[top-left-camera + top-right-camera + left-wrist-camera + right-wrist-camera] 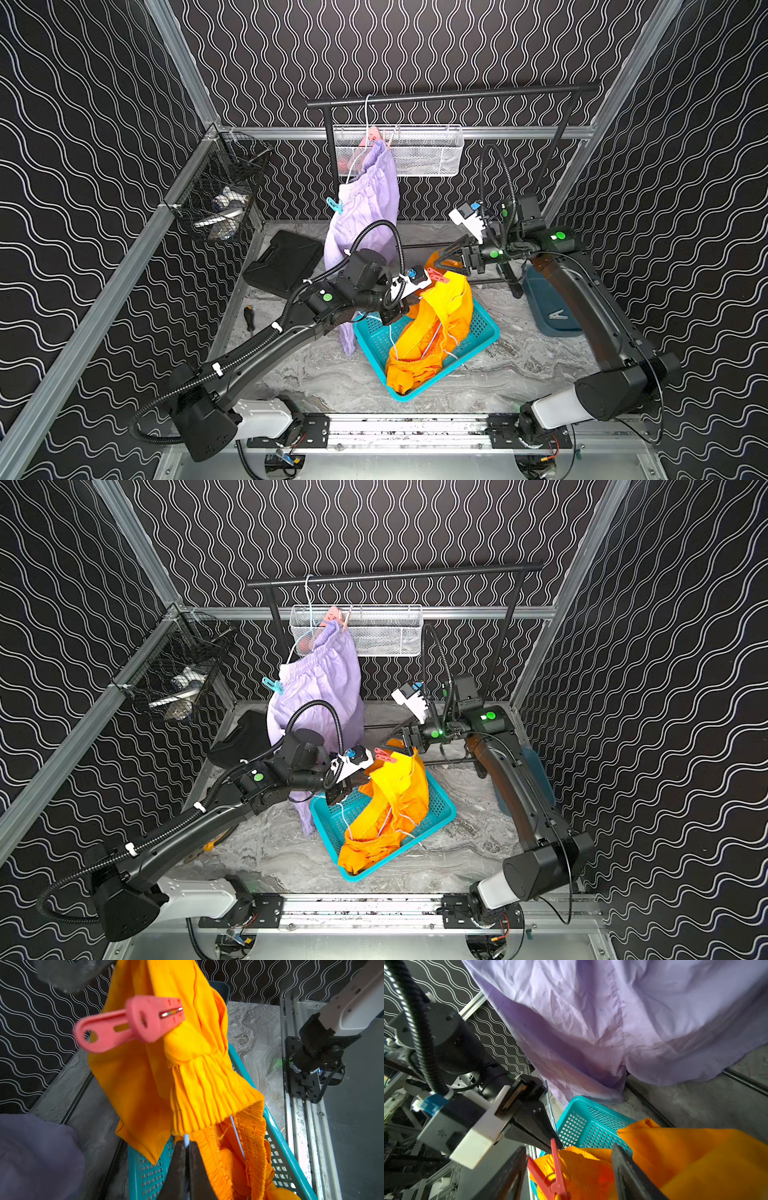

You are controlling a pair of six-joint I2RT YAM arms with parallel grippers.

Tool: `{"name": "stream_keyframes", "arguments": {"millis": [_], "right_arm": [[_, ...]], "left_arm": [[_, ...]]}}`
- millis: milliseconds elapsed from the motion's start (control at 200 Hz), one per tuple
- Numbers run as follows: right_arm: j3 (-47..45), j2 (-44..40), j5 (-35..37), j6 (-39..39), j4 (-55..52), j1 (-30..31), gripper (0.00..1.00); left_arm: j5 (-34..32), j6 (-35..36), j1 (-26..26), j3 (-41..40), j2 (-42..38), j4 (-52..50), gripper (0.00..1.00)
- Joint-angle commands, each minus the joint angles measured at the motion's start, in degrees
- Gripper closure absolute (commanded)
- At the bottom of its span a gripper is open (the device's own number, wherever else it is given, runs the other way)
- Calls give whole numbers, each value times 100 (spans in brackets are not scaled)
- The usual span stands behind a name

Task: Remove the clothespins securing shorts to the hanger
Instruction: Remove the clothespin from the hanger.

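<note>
Orange shorts [436, 328] [187, 1064] hang half into a teal basket [486, 328], with a red clothespin [438, 275] [133, 1022] [554, 1169] clipped on their top fold. My left gripper [187, 1142] [409, 299] is shut on the thin pale hanger wire just below the waistband. My right gripper [569, 1149] [444, 257] is open, and the red clothespin stands between its jaws, close to one of them. Lilac shorts [365, 208] [612, 1012] hang from the rail [457, 94], held by a light blue clothespin [334, 205] and a pale one [388, 139].
A white mesh basket [428, 153] hangs behind the rail. A black wire basket [224, 187] is on the left frame. A black case [286, 262] and a screwdriver [249, 318] lie at the left, a dark blue bin [552, 316] at the right.
</note>
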Motion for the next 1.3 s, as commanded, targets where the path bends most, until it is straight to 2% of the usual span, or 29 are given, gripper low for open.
{"name": "stream_keyframes", "arguments": {"millis": [0,440,846,1296], "right_arm": [[136,84,-210,-297,-223,76,33],[-494,-308,-490,-314,-22,120,32],[-470,-233,-128,-473,-217,315,33],[-442,-188,-182,-492,-188,331,52]], "left_arm": [[243,407,-9,-3,60,-456,100],[250,572,-13,-11,89,-479,100],[303,590,-11,88,174,-566,100],[292,573,-6,74,174,-560,100]]}}
